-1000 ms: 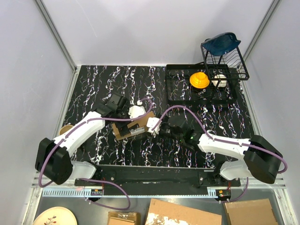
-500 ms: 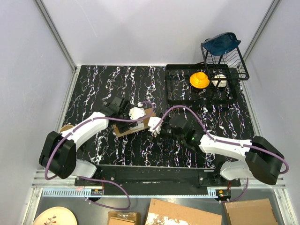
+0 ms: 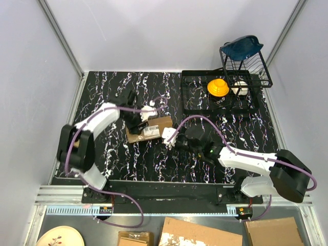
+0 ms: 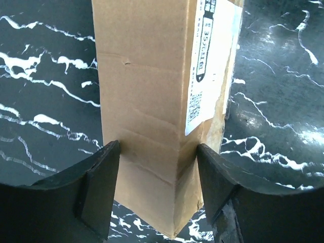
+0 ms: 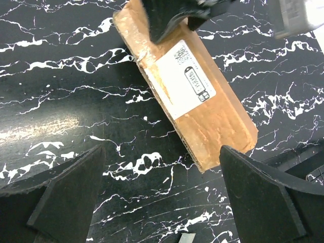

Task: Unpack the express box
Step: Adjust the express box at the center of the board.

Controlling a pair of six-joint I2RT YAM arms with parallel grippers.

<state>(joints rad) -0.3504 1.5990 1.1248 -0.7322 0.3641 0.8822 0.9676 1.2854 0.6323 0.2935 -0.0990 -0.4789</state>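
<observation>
— What is the left arm point(image 3: 97, 119) up to?

— It reaches in from the left over the dark marbled surface point(image 3: 102, 87). The left jaws are clamped on the box point(image 3: 161, 124), with a black finger point(image 4: 98, 187) pressed against each side of the cardboard at its left end.

— Where is the box sitting?

— About the middle of the surface, lying slantwise, with its white label point(image 5: 185, 86) turned up. From the left wrist, one long corner edge of the carton points straight at the camera. I can't tell whether the gripped end is raised off the surface.

— And the other arm?

— The right arm point(image 3: 246, 159) stretches low from the near right corner. The right jaws are spread wide with nothing between them. They sit just beside the box's right end, on its near side and not touching it. From the right wrist, only the left finger shows over bare surface; the right one's tip overlaps the box's end.

— Anything further right?

— A black wire rack point(image 3: 197, 100) stands in the far right corner, well apart from the box. There is a yellow thing point(image 3: 218, 87) in it and a small white thing point(image 3: 239, 88) next to that. A taller wire stand point(image 3: 253, 69) rises from the rack with something blue point(image 3: 241, 46) lying on top.
</observation>
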